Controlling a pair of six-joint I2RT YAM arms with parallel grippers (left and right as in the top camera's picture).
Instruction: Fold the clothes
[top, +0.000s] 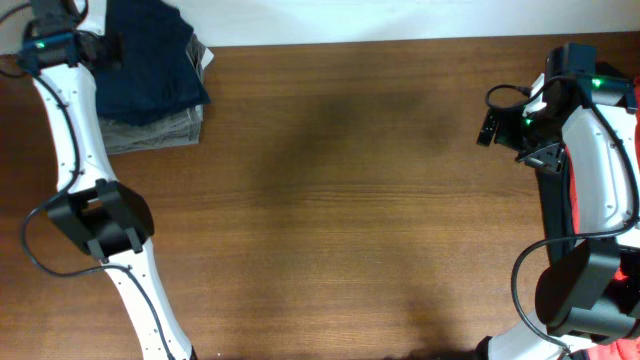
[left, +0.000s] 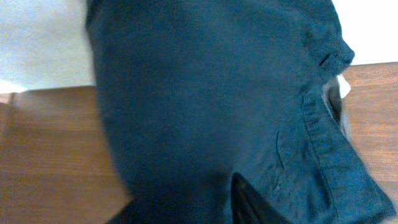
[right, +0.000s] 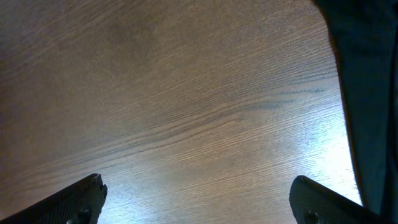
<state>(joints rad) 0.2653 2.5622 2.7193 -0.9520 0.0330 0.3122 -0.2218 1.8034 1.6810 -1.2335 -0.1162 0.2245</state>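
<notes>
A plain dark navy garment lies folded on top of a folded grey-olive garment at the table's far left corner. My left gripper is at the navy garment's left edge. In the left wrist view the navy fabric covers the middle of the frame, and only one finger shows clearly against it. My right gripper is open and empty above bare table at the far right, and its two fingers are wide apart in the right wrist view. A red garment shows behind the right arm.
The brown wooden table spans the view, with a white wall behind its far edge. A dark fabric edge hangs at the right of the right wrist view. More red fabric lies at the bottom right corner.
</notes>
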